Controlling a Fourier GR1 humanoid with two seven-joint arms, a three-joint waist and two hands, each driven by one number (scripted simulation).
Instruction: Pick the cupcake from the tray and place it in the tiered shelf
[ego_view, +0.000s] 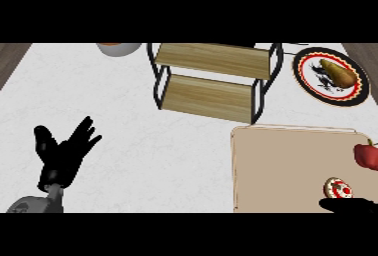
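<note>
The cupcake (339, 188), small with a red and white swirled top, sits on the beige tray (288, 165) near its lower right. Only a dark part of my right hand (347, 205) shows at the lower right, just below the cupcake; its fingers cannot be made out. The tiered shelf (214, 80), with two wooden boards in a black wire frame, stands at the top centre with nothing on it. At the lower left my left hand (63, 152) rests open, fingers up, far from the tray.
A red pepper (367, 154) lies at the tray's right edge. A patterned plate (332, 75) with a brown food item stands right of the shelf. Part of a bowl (118, 48) shows at the top left. Dark wood borders the white counter (133, 125) at both upper corners.
</note>
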